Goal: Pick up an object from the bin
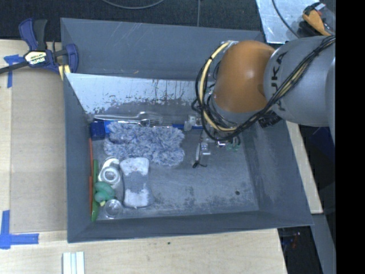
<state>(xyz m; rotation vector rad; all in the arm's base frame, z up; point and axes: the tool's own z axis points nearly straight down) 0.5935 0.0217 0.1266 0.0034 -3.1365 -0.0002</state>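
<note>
Camera view — arm lettered "KUKA"; gripper just right of fuzzy grey-blue cloth — spread or pressed together, cannot tell.

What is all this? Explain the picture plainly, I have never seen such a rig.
The camera looks down into a grey metal bin. The big grey machine with the orange cover, reaching in from the right, is a robot arm meant to pick one thing out. Its tip hangs over bare floor just right of a fuzzy blue-grey cloth. Beyond the cloth lies a silvery tool; at the picture's left are a pale sponge-like block, a green thing and a clear round thing. I see nothing held.
</note>
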